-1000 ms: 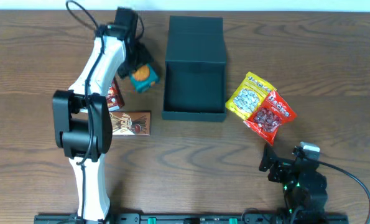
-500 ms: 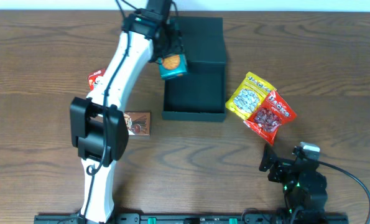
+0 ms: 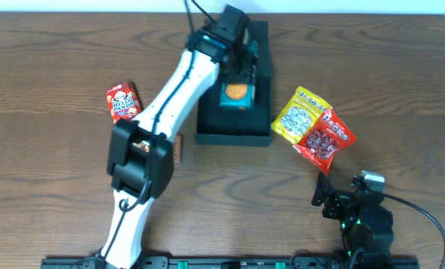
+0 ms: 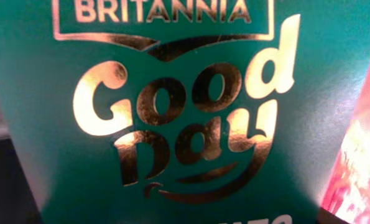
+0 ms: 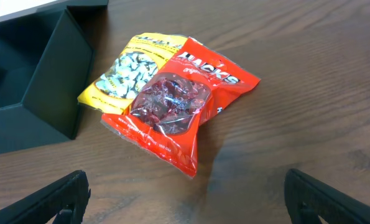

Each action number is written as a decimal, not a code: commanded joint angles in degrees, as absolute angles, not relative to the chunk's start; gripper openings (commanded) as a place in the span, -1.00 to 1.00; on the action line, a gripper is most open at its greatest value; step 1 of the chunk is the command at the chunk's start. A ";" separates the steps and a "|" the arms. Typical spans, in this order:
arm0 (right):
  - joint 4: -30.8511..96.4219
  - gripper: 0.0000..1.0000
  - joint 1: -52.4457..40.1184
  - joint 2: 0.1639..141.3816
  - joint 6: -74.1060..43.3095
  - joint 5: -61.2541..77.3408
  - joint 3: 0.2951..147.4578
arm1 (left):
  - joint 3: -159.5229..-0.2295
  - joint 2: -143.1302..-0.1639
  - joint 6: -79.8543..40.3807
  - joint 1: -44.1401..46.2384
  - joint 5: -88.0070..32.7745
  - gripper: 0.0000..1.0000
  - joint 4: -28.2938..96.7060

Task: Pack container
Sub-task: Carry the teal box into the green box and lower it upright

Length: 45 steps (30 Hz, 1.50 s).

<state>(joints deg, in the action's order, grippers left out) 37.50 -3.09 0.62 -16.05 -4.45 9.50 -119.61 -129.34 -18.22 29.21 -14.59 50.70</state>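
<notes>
Left gripper (image 3: 237, 77), clamped on the cookie box (image 3: 236, 94), has swung in over the container (image 3: 233, 137) — release looks next. The right gripper (image 3: 325, 197) idles, jaws apart.

Robotics lab bench, wood-grain table (image 3: 50, 179), left arm (image 3: 173, 93) and right arm (image 3: 366, 224) (cabled) on one rail (image 3: 229, 263)

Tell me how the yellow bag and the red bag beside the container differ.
The yellow bag shows pale pieces, the red bag dark red ones. The red bag lies partly on top of the yellow bag. The yellow bag sits nearer the container, the red bag farther out. Both lie flat on the table, outside the container.
</notes>
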 commanded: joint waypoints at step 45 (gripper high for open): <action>37.47 0.99 -2.70 0.32 -15.35 -4.47 8.97 | -122.65 -130.80 -21.78 33.01 -13.39 0.83 61.49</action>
<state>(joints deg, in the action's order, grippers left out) 37.47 -3.09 0.62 -16.05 -4.45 9.50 -120.31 -131.48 -23.18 32.84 -16.43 61.10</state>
